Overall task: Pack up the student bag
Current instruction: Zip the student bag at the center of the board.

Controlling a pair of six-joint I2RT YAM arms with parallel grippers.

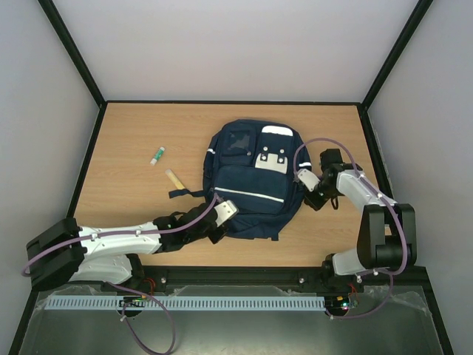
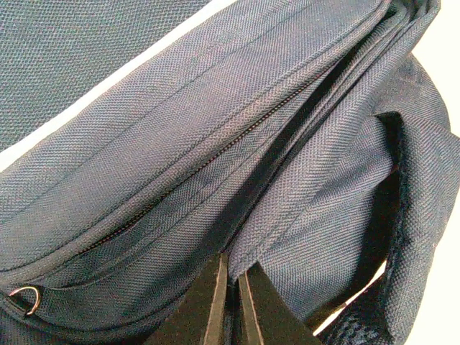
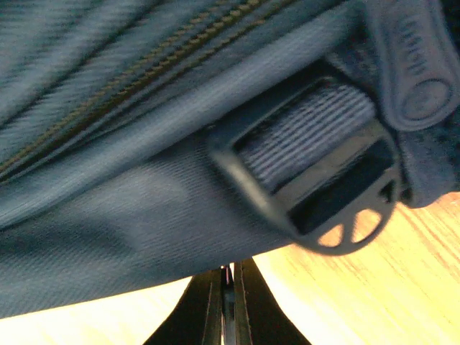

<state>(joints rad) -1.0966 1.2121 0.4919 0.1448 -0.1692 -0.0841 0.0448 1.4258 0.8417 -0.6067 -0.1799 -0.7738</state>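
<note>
The student bag [image 1: 247, 185] is lying flat on the desk [image 1: 133, 133] between both arms. The left fingers [image 2: 203, 316] and right fingers [image 3: 203, 316] are sitting shut at its opposite edges, fabric just ahead, likely steadying it for unzipping.

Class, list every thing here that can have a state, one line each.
Backpack: lying flat, front up, on the table.
Zip: closed along the stretch seen.
Strap buckle: strap threaded through.
Left claw: shut, tips at the backpack's fabric.
Right claw: shut, beside the backpack's edge.
White tube: lying on the table, apart from the backpack.
Tan stick: lying near the backpack's strap.
</note>
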